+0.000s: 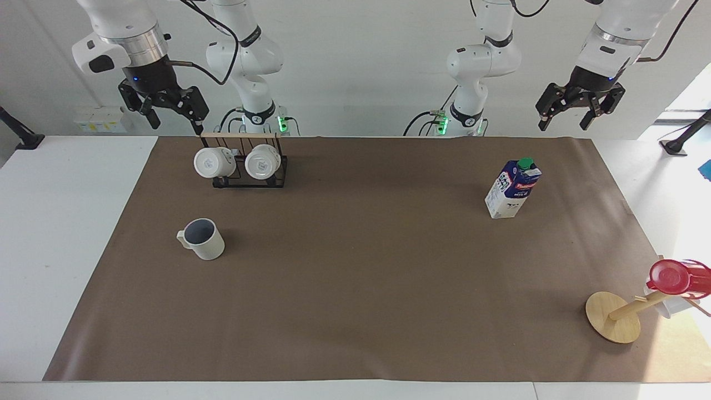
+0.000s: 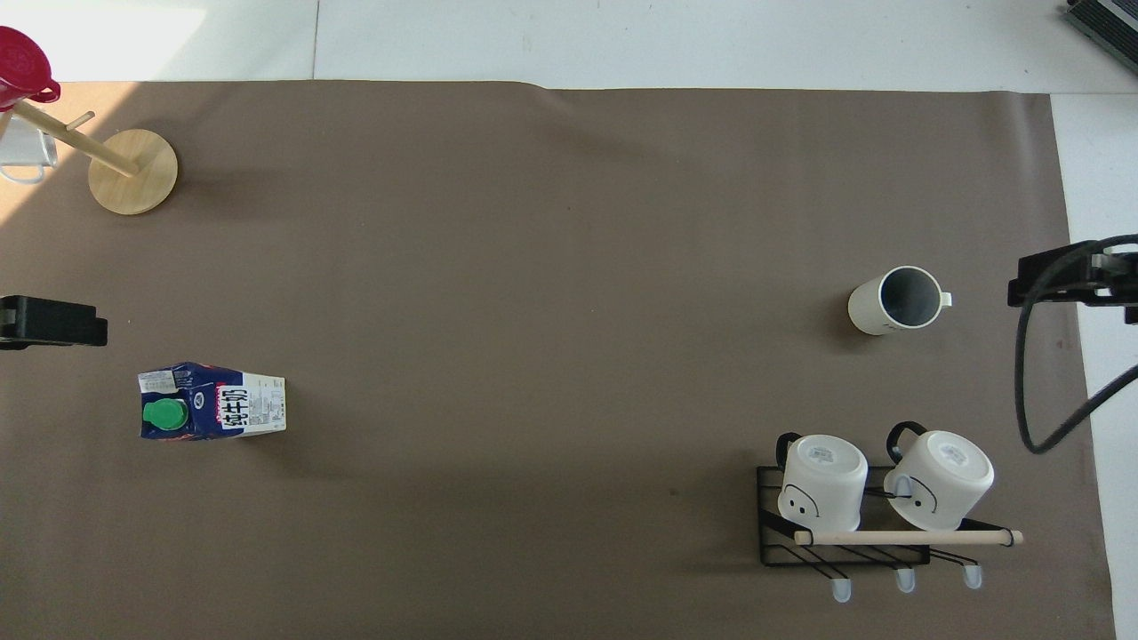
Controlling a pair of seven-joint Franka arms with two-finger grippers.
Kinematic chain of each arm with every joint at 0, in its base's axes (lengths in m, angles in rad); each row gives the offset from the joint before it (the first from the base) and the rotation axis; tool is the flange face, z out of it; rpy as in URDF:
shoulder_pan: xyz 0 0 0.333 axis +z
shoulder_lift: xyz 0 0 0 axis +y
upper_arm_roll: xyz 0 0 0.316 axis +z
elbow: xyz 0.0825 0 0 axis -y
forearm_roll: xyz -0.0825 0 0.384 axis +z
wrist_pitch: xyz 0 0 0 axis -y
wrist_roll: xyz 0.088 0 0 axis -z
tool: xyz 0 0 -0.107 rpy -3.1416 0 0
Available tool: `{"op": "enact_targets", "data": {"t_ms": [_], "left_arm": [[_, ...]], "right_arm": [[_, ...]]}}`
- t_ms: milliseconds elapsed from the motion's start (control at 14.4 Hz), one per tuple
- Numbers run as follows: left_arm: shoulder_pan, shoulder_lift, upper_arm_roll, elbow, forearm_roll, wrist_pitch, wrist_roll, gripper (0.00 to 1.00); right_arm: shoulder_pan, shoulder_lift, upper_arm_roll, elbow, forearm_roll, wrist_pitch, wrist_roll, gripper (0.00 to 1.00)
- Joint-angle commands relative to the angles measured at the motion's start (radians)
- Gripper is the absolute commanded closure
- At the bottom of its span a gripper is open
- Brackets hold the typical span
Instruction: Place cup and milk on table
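Observation:
The cream-white cup [image 1: 203, 239] stands upright on the brown mat [image 1: 361, 266] toward the right arm's end of the table [image 1: 55, 222]; it also shows in the overhead view [image 2: 893, 300]. The milk carton [image 1: 514, 189] stands upright on the mat toward the left arm's end, its green cap up; it also shows in the overhead view [image 2: 213, 402]. My right gripper [image 1: 173, 119] is open and empty, up in the air over the mat's edge beside the mug rack. My left gripper [image 1: 562, 123] is open and empty, raised over the mat's edge near the robots.
A black wire rack [image 1: 244, 164] with a wooden bar holds two white mugs, nearer to the robots than the cup. A wooden mug tree [image 1: 614, 316] with a red cup [image 1: 672, 278] leans at the left arm's end, farthest from the robots.

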Motion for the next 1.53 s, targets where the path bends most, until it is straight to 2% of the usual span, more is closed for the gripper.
{"op": "enact_targets", "data": {"t_ms": [0, 764, 1459], "left_arm": [[0.007, 0.001, -0.004, 0.015, 0.005, -0.022, 0.004, 0.00], [0.012, 0.001, -0.001, 0.013, 0.005, -0.030, 0.003, 0.00], [0.063, -0.005, 0.001, 0.004, 0.005, -0.031, 0.023, 0.00]], "right_arm": [[-0.007, -0.007, -0.003, 0.000, 0.016, -0.003, -0.023, 0.00], [-0.007, -0.007, -0.003, 0.000, 0.016, -0.003, -0.023, 0.00], [-0.007, -0.007, -0.003, 0.000, 0.016, -0.003, -0.023, 0.00]]}}
